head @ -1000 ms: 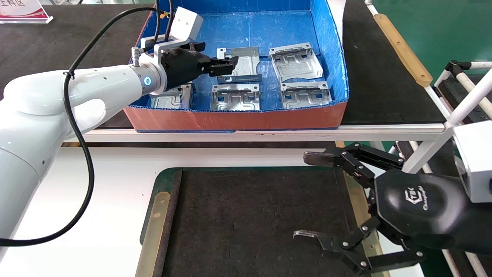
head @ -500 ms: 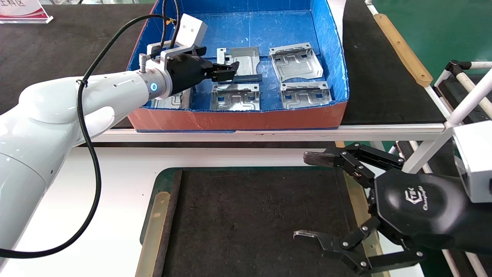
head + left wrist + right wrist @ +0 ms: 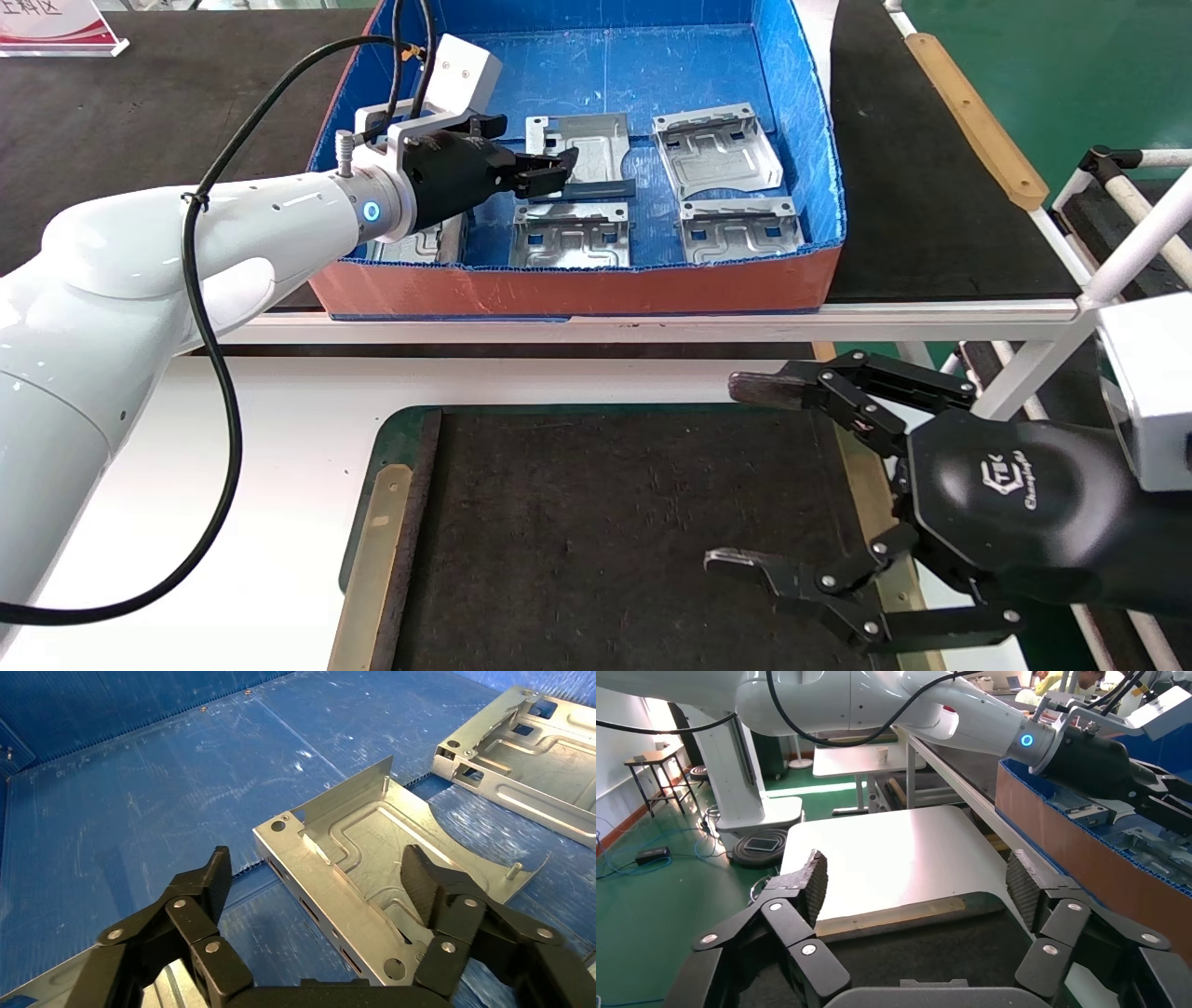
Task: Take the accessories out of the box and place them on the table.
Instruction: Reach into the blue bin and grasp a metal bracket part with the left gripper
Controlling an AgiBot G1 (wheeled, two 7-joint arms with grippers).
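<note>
The blue box point(image 3: 803, 121) with an orange-red front face point(image 3: 577, 291) holds silver accessories. My left gripper point(image 3: 557, 170) is open inside the box, low over the middle back plate point(image 3: 596, 140). In the left wrist view the gripper point(image 3: 316, 878) straddles that plate's point(image 3: 365, 839) bent-up side wall, one finger inside the plate and one over the blue floor. Other plates lie at back right point(image 3: 715, 149), front right point(image 3: 740, 228), front middle point(image 3: 570, 235) and front left point(image 3: 410, 244), the last partly hidden by my arm. My right gripper point(image 3: 736, 473) is open and empty above the table's dark mat point(image 3: 605, 531).
The white table point(image 3: 270, 447) has tan strips point(image 3: 363, 559) beside the mat. The box stands on a black-topped bench point(image 3: 913, 186) with a white rail point(image 3: 652, 321). A white pipe frame point(image 3: 1131, 233) stands at the right. The right wrist view shows the box's front face point(image 3: 1074, 853).
My left arm has kept its open gripper low over the middle back plate. My right gripper has held its place.
</note>
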